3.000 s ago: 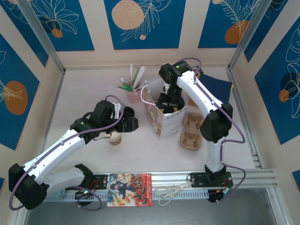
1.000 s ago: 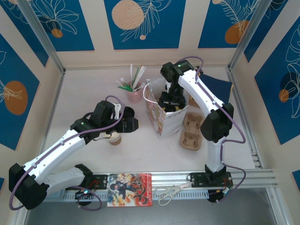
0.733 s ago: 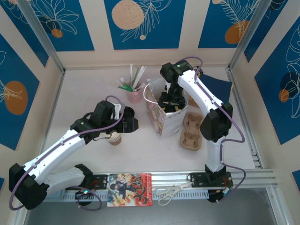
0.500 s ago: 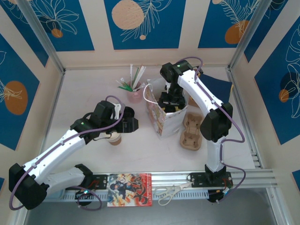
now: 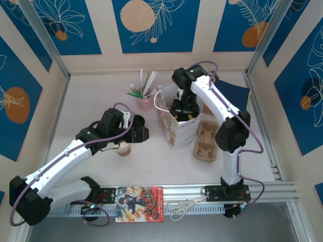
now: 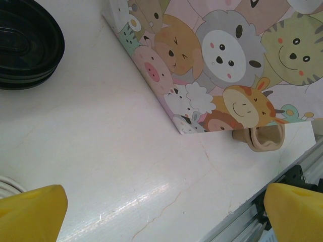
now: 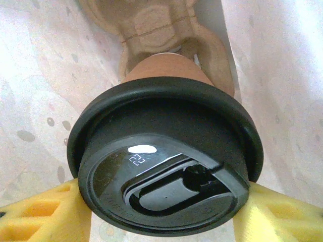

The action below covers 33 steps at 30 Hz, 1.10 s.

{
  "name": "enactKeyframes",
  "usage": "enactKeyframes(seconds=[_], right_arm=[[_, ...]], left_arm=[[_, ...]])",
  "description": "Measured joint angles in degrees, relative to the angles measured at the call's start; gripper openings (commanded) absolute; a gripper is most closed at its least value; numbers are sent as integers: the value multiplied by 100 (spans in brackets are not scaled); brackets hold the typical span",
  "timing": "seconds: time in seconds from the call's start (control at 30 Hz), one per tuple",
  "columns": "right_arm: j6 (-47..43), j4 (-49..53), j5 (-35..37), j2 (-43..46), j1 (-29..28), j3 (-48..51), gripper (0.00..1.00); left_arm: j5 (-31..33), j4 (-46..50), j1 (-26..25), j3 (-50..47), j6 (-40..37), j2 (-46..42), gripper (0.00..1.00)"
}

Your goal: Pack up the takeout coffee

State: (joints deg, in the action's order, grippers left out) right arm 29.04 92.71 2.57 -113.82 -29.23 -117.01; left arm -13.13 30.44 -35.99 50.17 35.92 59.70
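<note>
Holding black-lidded kraft-brown paper cup [image 7: 166, 151] upright in cartoon-animal paper bag [image 5: 174, 132], spill-safe — right gripper [image 7: 161, 212] clamped on, left gripper [image 6: 166, 212] gaping empty.

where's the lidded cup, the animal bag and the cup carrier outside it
lidded cup [image 7: 166, 176]: right wrist view, black lid top
animal bag [image 6: 237, 55]: left wrist view, printed side
cup carrier [image 5: 206, 142]: top external view, its middle

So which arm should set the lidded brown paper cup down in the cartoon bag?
Right. The right gripper holds that black-lidded cup inside the cartoon-animal bag, over a pulp carrier. The left gripper is open, outside.
</note>
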Motion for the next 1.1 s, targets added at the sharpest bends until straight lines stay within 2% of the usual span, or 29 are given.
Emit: enactKeyframes(seconds=[1.1], right_arm=[[0, 15, 42, 4, 13, 343, 64]], left_arm=[[166, 48, 0, -33, 4, -271, 100]])
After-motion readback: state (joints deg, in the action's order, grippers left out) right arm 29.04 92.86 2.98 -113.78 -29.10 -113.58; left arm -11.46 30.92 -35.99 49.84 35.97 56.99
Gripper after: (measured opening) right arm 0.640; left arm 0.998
